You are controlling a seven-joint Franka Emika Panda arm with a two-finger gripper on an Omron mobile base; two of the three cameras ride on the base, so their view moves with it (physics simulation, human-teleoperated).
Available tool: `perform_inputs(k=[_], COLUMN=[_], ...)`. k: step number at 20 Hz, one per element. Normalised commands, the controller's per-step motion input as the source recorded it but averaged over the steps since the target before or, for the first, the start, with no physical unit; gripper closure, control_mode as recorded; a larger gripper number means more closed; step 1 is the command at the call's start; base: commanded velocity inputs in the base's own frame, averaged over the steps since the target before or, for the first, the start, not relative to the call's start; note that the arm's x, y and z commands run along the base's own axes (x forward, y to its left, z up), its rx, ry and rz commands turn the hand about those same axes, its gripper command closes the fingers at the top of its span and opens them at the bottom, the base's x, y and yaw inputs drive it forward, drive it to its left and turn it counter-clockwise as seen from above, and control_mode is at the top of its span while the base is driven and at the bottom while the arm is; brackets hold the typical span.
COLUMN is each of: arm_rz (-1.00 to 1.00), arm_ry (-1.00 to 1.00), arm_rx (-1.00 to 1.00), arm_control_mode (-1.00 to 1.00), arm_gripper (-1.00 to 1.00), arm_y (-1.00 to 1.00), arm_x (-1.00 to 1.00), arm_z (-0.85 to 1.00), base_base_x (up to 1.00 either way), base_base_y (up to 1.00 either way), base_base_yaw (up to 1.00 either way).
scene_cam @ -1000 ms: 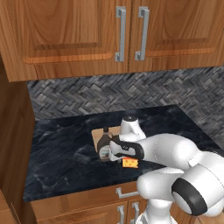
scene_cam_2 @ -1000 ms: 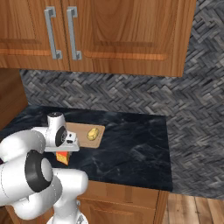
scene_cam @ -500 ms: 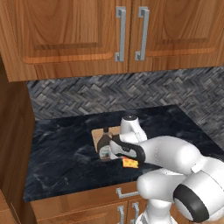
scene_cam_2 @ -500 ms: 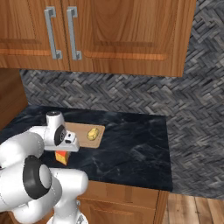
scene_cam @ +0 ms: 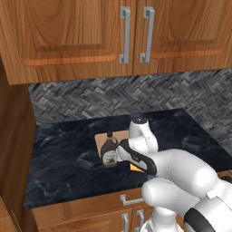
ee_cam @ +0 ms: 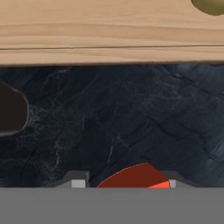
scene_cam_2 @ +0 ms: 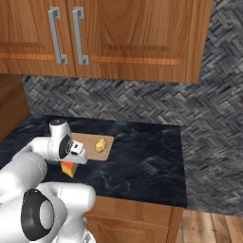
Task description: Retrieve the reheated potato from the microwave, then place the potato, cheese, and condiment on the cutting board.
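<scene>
Gripper (ee_cam: pixel 124 183): down low over the counter (ee_cam: pixel 122 122), fingertips either side of the cheese (ee_cam: pixel 135 177).
Jaws: narrowed around the wedge; a firm pinch I cannot tell.
Cheese: off the cutting board (ee_cam: pixel 109 39).
Heading: board lies at twelve o'clock in the hand view, potato (scene_cam_2: pixel 100 144) already on it.

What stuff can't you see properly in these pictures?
- Cheese: hand view, cut off by the bottom edge; left base view, mostly behind the arm.
- Gripper: hand view, just the tips poke up, so whether it grips the cheese is unclear.
- Potato: hand view, cut off at the top corner.
- Bottle: label too small to read; in the hand view, cut off by the left edge.
- Board: right base view, near end behind the arm.
</scene>
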Motion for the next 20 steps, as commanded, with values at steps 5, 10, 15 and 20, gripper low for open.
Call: perform_inputs(k=[5, 10, 15, 20], arm_rz=[-0.04, -0.01, 0.0, 0.0], arm_ry=[0.0, 0.0, 0.0, 0.0], arm_rx=[0.0, 0.0, 0.0, 0.0], arm_control_mode=[-1.0, -1.0, -1.0, -1.0], arm_gripper=[1.0, 1.0, 1.0, 1.0], arm_y=[-0.03, 0.0, 0.0, 0.0], arm_x=[0.32, 0.43, 0.34, 0.18], arm_z=[0.28, 0.28, 0.25, 0.23], base_base_x=[0.0, 0.0, 0.0, 0.0], base_base_y=[0.0, 0.0, 0.0, 0.0], base_base_yaw=[0.0, 0.0, 0.0, 0.0])
